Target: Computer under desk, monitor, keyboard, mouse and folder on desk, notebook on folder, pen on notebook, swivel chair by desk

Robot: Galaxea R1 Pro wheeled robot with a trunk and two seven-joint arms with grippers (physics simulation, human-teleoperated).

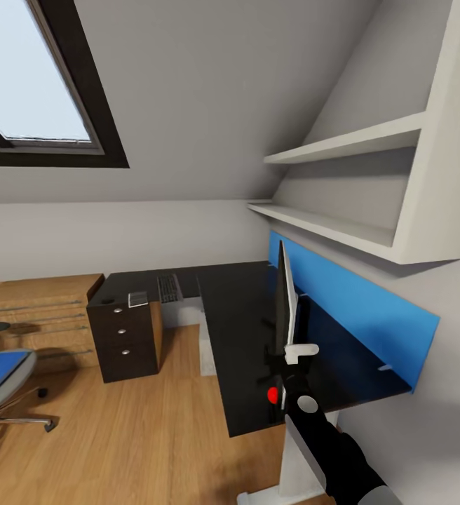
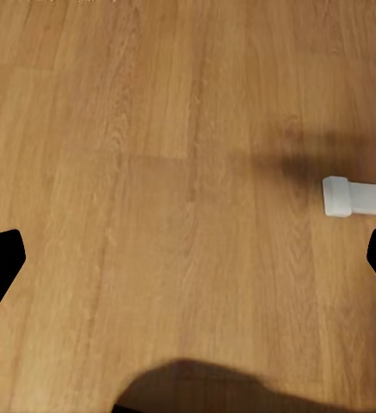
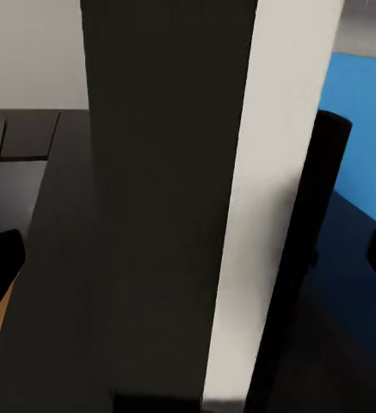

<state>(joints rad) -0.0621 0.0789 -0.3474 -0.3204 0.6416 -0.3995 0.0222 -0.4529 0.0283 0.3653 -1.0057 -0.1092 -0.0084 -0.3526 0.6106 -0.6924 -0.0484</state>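
Over the near end of the worktop (image 1: 233, 351), reaches the right hand (image 1: 293, 361) up to the monitor (image 1: 284, 301), fingers spread wide to either side of its thin edge and clamped on nothing; probably lined up this way to steady or square the screen where the task wants it. Appears to stand upright on the worktop, close before the blue wall panel (image 1: 356, 301). Looks slim and black edge-on, with a pale back face in the right wrist view and a red dot (image 1: 273, 394) low at the near corner. Holds the left hand (image 2: 188, 258) open too, empty, over the wooden floor (image 2: 153, 129), presumably parked out of the way. Farther along the worktop, shows the keyboard (image 1: 168, 287) just beside what looks like the grey notebook (image 1: 137, 299); well apart, on the swivel chair (image 1: 9, 393), shows the blue folder (image 1: 2, 372), not yet moved.
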